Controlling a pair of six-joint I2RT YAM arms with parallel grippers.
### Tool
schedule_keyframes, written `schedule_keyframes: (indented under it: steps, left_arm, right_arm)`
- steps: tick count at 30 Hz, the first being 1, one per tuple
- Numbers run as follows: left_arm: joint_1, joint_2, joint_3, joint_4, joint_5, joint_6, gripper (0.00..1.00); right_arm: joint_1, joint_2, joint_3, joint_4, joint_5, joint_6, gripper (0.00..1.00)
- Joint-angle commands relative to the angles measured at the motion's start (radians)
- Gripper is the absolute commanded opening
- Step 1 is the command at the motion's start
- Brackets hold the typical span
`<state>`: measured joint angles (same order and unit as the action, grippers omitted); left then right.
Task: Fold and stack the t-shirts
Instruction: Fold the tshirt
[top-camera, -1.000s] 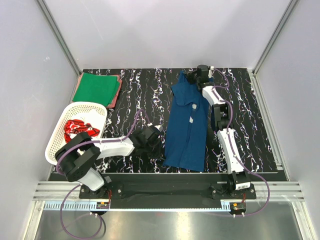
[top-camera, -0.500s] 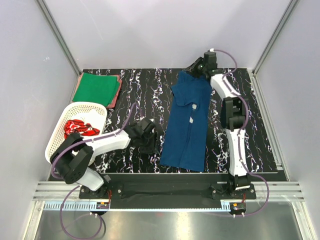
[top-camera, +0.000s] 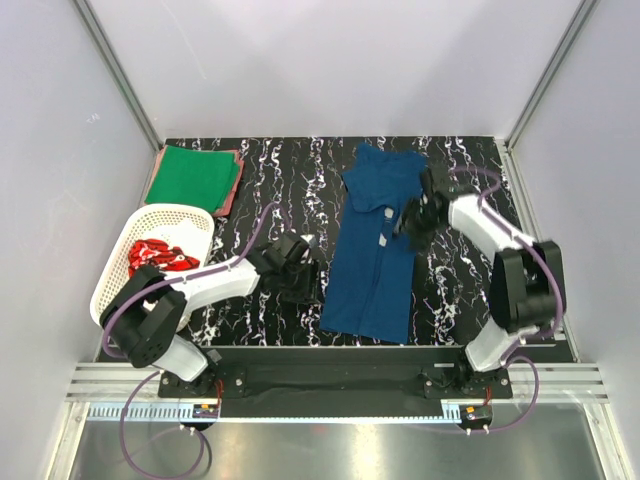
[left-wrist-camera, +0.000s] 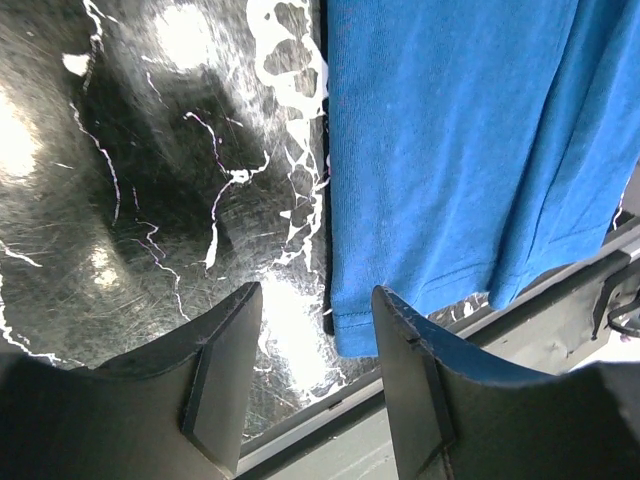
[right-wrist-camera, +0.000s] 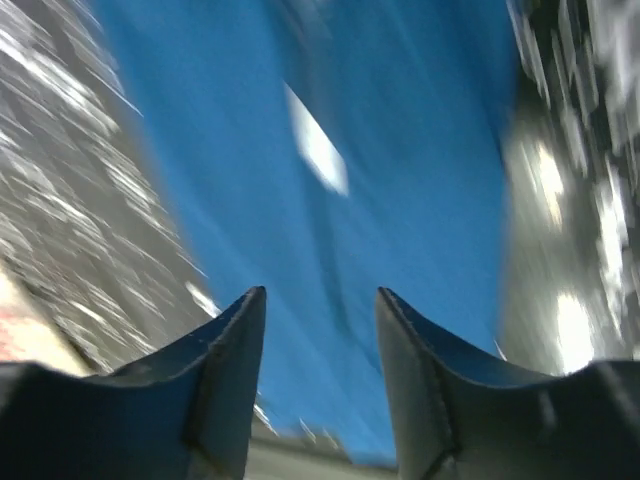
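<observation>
Hovering at the soft navy t-shirt (top-camera: 375, 250), my left gripper (left-wrist-camera: 315, 335) and right gripper (right-wrist-camera: 320, 325) are gaping empty; I am judging its limp hem corners best to pinch

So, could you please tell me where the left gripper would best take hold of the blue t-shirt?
Probably the near-left hem corner of the blue t-shirt, approached from its left, low over the table. The shirt lies flat as a long strip with that edge free, and the corner sits just ahead of the left gripper, whose jaws stand open.
</observation>
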<state>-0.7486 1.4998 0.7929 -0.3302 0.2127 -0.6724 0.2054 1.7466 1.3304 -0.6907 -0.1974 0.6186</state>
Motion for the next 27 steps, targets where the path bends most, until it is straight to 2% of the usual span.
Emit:
schedule_keyframes:
  steps: [1,3,4,9,13,19,24,27]
  left_arm:
    - [0.000,-0.033,-0.026,0.043,0.047,0.030,0.53]
    - [-0.001,-0.039,-0.053,0.059,0.053,0.020,0.54]
    - [-0.005,-0.039,-0.063,0.065,0.062,0.017,0.54]
    - [-0.038,-0.046,-0.124,0.115,0.066,-0.009,0.54]
    - [-0.049,-0.026,-0.149,0.163,0.091,-0.036,0.54]
    - [-0.058,-0.046,-0.175,0.175,0.073,-0.061,0.54]
    - [-0.060,-0.041,-0.165,0.145,0.031,-0.061,0.48]
    - [-0.058,-0.032,-0.167,0.143,0.025,-0.064,0.43]
  right_arm:
    - [0.026,-0.252,-0.192,-0.090,0.052,0.032,0.59]
    - [0.040,-0.332,-0.305,-0.104,0.065,0.059,0.69]
    - [0.052,-0.395,-0.335,-0.131,0.084,0.087,0.71]
    - [0.133,-0.496,-0.520,-0.173,0.086,0.141,0.74]
    - [0.198,-0.568,-0.592,-0.208,0.107,0.214,0.75]
    - [0.226,-0.665,-0.714,-0.185,0.081,0.283,0.69]
    - [0.267,-0.674,-0.790,-0.019,0.026,0.323,0.62]
    - [0.276,-0.656,-0.826,0.023,0.018,0.346,0.59]
